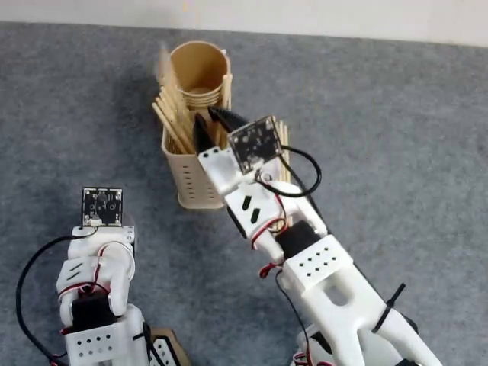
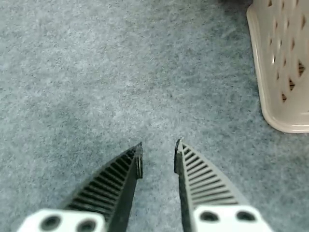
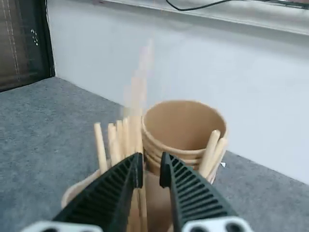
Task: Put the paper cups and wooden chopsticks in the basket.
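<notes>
- Near the far edge of the grey desk (image 1: 396, 122), roughly midway along it: the basket (image 1: 189, 183), upright.
- In the basket's far end: nested paper cups (image 1: 200, 70), upright, mouths up.
- Beside the cups, also inside the basket: wooden chopsticks (image 1: 172, 120), bunched on end and leaning against the stack, with a few more on the cups' other side.
- Above the bunch: one blurred chopstick (image 3: 141, 87), sticking up just past the right claw's tips.
- Over the basket's opening: right claw (image 1: 213, 126), released, fingers parted by a narrow gap, nothing visibly pinched between them.
- Straight ahead of its tips, the cups; just beside and under the tips, the chopsticks.
- Toward the desk's near left corner: left claw (image 2: 158, 157), low over bare surface, released, fingers spread, holding nothing.
- Off to one side of it, near but apart: the basket's perforated wall.
</notes>
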You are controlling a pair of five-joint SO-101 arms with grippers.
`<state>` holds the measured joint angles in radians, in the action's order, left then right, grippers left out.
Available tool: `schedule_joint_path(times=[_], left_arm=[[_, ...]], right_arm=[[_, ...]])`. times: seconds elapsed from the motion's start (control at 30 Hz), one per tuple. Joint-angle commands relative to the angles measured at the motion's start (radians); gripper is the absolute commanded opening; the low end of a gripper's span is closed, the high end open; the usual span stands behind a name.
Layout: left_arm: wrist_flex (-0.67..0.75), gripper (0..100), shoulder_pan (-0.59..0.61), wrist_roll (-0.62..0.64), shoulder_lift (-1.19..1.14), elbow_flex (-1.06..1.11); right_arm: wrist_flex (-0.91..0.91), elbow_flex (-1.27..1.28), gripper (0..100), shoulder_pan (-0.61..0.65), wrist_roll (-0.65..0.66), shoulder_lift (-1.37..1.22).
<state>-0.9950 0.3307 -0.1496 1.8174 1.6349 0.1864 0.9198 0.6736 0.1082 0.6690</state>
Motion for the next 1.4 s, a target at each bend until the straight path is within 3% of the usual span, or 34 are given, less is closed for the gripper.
schedule_joint_path(times=[0.0, 0.2, 0.43, 0.57, 0.67, 0.8, 0.97, 1.37], left_arm=[[0.018, 13, -0.015, -0.008, 0.005, -0.004], [0.018, 13, -0.015, -0.008, 0.005, -0.004], [0.018, 13, -0.015, -0.008, 0.005, -0.004], [0.018, 13, -0.015, -0.008, 0.005, -0.004], [0.018, 13, -0.015, -0.008, 0.005, -0.004], [0.018, 13, -0.015, -0.008, 0.005, -0.004], [0.018, 13, -0.015, -0.008, 0.005, -0.004], [0.017, 13, -0.015, -0.008, 0.005, -0.004]], right_arm=[[-0.067, -0.108, 6.0, -0.05, -0.009, 0.004], [-0.302, -0.246, 5.8, -0.157, -0.009, 0.031], [-0.943, -0.447, 6.2, -0.34, -0.003, 0.134], [-1.147, -0.412, 6.3, -0.371, 0.031, 0.125], [-1.127, -0.277, 6.3, -0.369, 0.084, 0.084], [-0.947, -0.081, 7.1, -0.369, 0.083, 0.01], [-0.733, 0.096, 19.1, -0.367, 0.083, -0.068], [-0.466, 0.232, 21.2, -0.367, 0.083, -0.229]])
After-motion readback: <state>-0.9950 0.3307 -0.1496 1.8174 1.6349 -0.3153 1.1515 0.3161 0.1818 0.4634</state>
